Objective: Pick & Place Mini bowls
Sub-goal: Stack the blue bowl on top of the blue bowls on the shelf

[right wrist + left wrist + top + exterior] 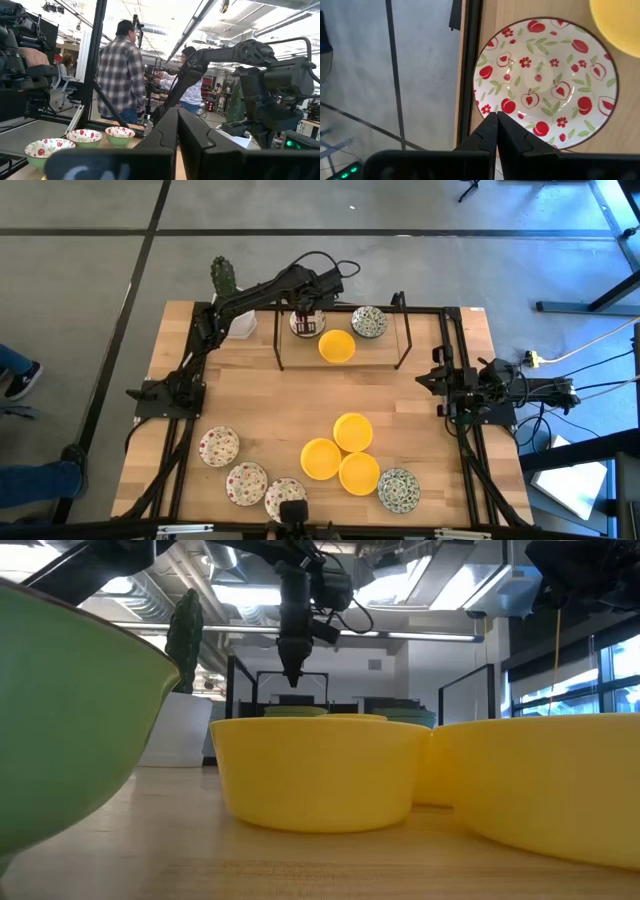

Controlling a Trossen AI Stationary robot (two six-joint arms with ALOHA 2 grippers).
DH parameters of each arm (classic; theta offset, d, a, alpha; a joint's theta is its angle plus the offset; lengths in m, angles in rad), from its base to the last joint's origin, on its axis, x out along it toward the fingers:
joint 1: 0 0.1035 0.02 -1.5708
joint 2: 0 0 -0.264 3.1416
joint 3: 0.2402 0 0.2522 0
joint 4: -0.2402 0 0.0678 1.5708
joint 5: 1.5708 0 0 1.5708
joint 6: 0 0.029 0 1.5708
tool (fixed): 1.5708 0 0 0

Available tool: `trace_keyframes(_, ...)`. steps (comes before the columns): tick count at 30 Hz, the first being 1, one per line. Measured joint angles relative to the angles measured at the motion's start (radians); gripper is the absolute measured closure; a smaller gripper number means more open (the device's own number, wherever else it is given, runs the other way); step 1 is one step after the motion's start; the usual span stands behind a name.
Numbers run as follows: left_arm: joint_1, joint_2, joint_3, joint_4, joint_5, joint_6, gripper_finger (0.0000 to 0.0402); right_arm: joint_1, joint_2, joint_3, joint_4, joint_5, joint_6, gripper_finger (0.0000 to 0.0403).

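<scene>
Robotics lab, open ceiling ducts [210, 25], strip lights, people [120, 75] among other robot rigs

The high view looks straight down on the whole tabletop [260, 395]. The low view sits at tabletop height, very near a yellow bowl [315, 772], facing level toward the far edge. The left wrist view looks steeply down, close over a red-patterned bowl [545, 82] at the far edge, also seen from above. The right wrist view faces level across the tabletop into the room.
</scene>
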Motion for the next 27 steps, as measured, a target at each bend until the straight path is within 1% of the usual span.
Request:
trace_keyframes(6,0.011,0.0,0.0,0.001,0.0,0.005,0.04,0.0,0.0,0.0,0.0,0.0,-0.012,0.0389)
trace_keyframes(11,0.016,0.0,0.0,-0.001,0.014,-0.022,0.04,0.0,0.0,0.0,0.0,0.0,-0.015,0.0389)
trace_keyframes(20,-0.01,0.001,0.0,-0.068,0.018,-0.026,0.04,0.0,0.0,0.0,0.0,0.0,0.001,0.0389)
trace_keyframes(27,0.01,0.001,0.0,-0.055,0.018,-0.027,0.04,0.0,0.0,0.0,0.0,0.0,-0.005,0.0389)
